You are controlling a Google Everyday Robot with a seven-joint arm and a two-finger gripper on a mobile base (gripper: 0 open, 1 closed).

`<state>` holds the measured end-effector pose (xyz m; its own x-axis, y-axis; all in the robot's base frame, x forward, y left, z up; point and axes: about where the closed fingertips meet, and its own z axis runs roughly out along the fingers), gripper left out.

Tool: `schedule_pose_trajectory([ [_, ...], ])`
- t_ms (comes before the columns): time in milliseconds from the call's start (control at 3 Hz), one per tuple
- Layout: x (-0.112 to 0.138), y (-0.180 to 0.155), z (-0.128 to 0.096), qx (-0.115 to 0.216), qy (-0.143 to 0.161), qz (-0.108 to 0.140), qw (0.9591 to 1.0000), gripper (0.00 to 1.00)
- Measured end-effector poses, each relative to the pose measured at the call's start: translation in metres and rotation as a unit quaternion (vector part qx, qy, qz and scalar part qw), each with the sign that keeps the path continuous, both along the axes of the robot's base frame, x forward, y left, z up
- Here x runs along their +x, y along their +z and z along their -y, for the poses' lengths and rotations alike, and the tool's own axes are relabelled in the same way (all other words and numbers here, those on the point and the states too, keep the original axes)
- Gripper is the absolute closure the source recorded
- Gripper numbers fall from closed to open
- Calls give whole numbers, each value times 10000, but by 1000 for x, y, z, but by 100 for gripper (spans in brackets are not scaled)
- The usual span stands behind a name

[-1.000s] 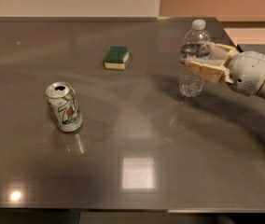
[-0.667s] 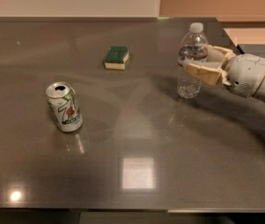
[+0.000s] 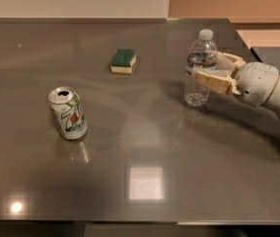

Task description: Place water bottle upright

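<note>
**Gripper.** The gripper (image 3: 205,68) is at the right of the table (image 3: 145,137), reaching in from 3 o'clock. It is closed on the water bottle (image 3: 197,90). One finger (image 3: 212,80) lies across the near side just below the label band (image 3: 201,61), and the other passes behind the bottle.

**Change.** Over the last second the gripper and bottle have moved together a little toward 9 o'clock and slightly lower in the view. The grip height on the bottle has not changed.

**Bottle state.** The bottle stands cap (image 3: 205,34) up, with the top leaning slightly toward 1 o'clock. Its base is at the table surface. Whether it bears full weight there cannot be determined.

**Task meaning.** Judged from this, placement is nearly complete. The remaining steps are to settle the base flat, release, and withdraw without brushing the bottle. A light, mostly empty bottle is likely to tip easily.

**Edges.**
- The far edge of the table lies at 12 o'clock, near the bottle.
- The right edge lies at 3 o'clock, under the arm (image 3: 265,85).
- The bottle is close to that far right corner.

**Open room.**
- The sponge (image 3: 123,61) is at 9 to 10 o'clock, well apart.
- The soda can (image 3: 68,113) is at 8 o'clock, farther still.
- Bare surface extends from 6 to 8 o'clock.
- Withdrawal toward 3 o'clock appears unobstructed.
</note>
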<state>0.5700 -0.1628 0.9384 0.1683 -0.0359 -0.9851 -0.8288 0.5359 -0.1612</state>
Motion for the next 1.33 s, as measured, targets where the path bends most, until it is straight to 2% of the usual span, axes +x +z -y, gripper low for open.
schedule_pose_trajectory([
  [667,0,-5,0,78,23,85,9999,46],
  [1333,1,-10,0,74,80,66,9999,0],
])
